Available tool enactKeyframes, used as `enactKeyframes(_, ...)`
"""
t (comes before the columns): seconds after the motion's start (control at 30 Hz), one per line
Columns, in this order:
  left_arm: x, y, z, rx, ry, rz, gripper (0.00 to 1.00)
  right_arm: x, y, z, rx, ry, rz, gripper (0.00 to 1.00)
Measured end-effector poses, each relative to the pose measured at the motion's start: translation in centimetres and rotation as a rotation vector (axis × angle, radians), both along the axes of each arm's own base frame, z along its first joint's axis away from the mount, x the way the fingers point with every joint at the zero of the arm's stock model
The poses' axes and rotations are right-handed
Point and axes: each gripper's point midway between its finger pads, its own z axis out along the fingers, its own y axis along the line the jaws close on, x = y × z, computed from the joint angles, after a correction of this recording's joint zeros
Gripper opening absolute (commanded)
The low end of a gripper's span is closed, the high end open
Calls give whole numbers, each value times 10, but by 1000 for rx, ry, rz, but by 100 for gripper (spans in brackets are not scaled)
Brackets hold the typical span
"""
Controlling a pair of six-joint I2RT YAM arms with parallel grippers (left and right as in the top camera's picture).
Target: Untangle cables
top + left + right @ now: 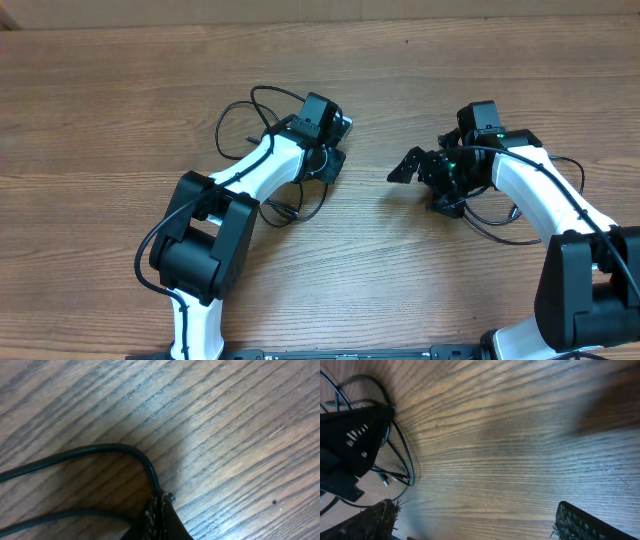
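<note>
Overhead: cables (pixel 222 128) lie in loose black loops on worktop (pixel 120 80), bunched round left end effector (pixel 335 162). Right end effector (pixel 425 185) well apart, spread wide, empty.
Risk: nothing anchors bundle, so lift drags it whole.

Left wrist: fingers (pixel 152 517) pressed together, thin cord running into tips, apparently pinched.
Risk: cord slips out, or pull tightens tangle.

Right wrist: loops overlap beside left end effector, small plug end (pixel 384 479) lying loose.
Risk: snagging.

Table (pixel 380 260) centre lies open; cables (pixel 100 447) crowd the left tool (pixel 159 510).
</note>
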Motion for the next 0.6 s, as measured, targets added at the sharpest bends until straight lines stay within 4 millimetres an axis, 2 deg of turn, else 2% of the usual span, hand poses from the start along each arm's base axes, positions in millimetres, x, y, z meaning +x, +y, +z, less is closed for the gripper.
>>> enactKeyframes(0.27, 2, -1, 2, 2, 5, 0, 4, 2, 0, 0, 3, 8, -29, 100)
enactKeyframes(0.3, 1, -1, 2, 4, 8, 0, 7, 2, 0, 0, 3, 10, -30, 100)
enactKeyframes(0.37, 0, 0, 1, 6, 13, 2, 20, 0, 0, 0, -1, 16, -25, 100)
enactKeyframes(0.47, -3, 1, 0, 9, 32, 8, 30, -3, -4, -4, -26, 16, -14, 100)
enactKeyframes(0.53, -6, 1, 0, 14, 43, 4, 33, -5, -6, -8, -41, 19, -10, 100)
enactKeyframes(0.6, -8, 3, 0, 25, 50, -12, 29, -6, -8, -10, -53, 18, -6, 100)
